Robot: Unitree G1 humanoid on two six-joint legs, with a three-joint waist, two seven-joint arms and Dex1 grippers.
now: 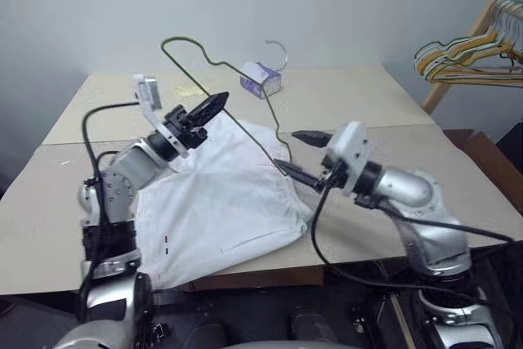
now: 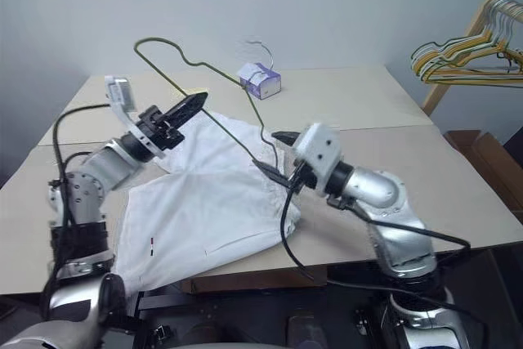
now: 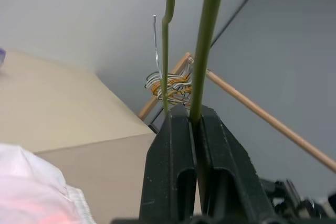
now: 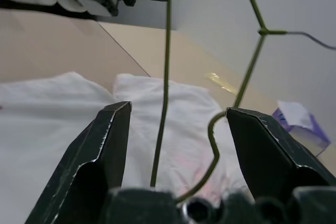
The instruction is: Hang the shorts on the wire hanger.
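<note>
The shorts lay spread flat on the beige surface, their hem with the two small dark dashes toward the near edge and the gathered waistband toward the right side. Above the shorts, the wire hanger stood tilted in the air, its olive-green frame rising over the far part of the cloth and its silvery hook reaching up beyond the tissue box, which sat on the surface past the shorts.

The left gripper hovered over the far left part of the shorts with its black fingers pressed together, pinching the hanger's straight wire between them; the left wrist view showed the green wire running up out of the clamped tips. The right gripper was at the right edge of the shorts, its fingers spread wide apart. The hanger's lower notched shoulder sat in the gap between those two fingers, touching neither as far as the right wrist view showed, with the white cloth directly behind it.

A bunch of coloured hangers hung on a wooden rack well to the right of the shorts.
</note>
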